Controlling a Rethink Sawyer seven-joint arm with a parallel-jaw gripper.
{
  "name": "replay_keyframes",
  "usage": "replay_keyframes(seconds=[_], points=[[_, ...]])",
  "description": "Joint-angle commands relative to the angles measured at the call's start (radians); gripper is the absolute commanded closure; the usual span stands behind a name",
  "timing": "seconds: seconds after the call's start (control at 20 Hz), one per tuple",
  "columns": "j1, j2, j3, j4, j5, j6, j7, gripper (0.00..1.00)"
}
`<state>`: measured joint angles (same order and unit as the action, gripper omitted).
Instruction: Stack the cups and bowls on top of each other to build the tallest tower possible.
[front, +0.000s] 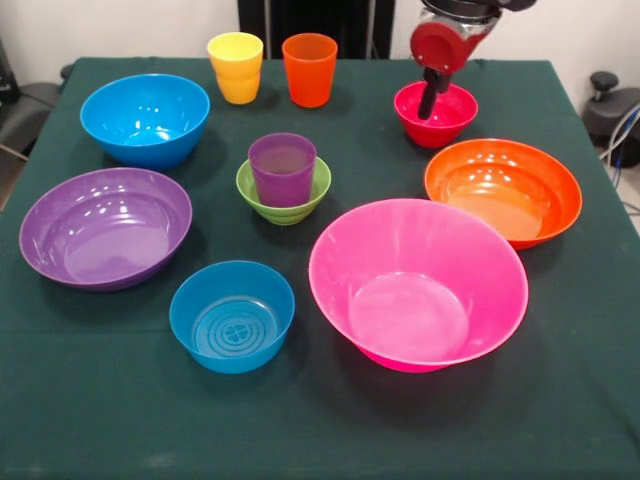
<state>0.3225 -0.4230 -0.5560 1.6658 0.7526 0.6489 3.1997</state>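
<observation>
While the red and black arm reaches down at the table's far edge, its gripper (431, 100) dips into the small red bowl (436, 114); whether its fingers are apart or together cannot be told. Along that far edge also stand a yellow cup (236, 67) and an orange cup (310, 69), side by side. At the centre of the green tablecloth (90, 400), a purple cup (282, 168) sits upright inside a small green bowl (284, 196). Around it lie blue, purple, orange and pink bowls, all separate.
</observation>
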Motion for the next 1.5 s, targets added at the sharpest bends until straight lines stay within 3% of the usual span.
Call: replay_keyframes(seconds=[0.05,0.35,0.5,0.6,0.75,0.95,1.5], points=[[0.004,0.04,0.108,0.041,0.039,-0.06,0.202,0.0],[0.005,0.02,0.129,0.097,0.061,-0.104,0.181,0.0],[-0.033,-0.008,0.171,0.172,0.063,-0.173,0.088,0.0],[-0.076,-0.001,0.193,0.205,0.015,-0.228,-0.011,0.0],[-0.134,0.003,0.271,0.249,-0.005,-0.347,-0.063,0.0],[-0.173,0.016,0.329,0.278,-0.037,-0.437,-0.044,0.0],[-0.236,-0.04,0.428,0.36,-0.07,-0.469,0.008,0.0]])
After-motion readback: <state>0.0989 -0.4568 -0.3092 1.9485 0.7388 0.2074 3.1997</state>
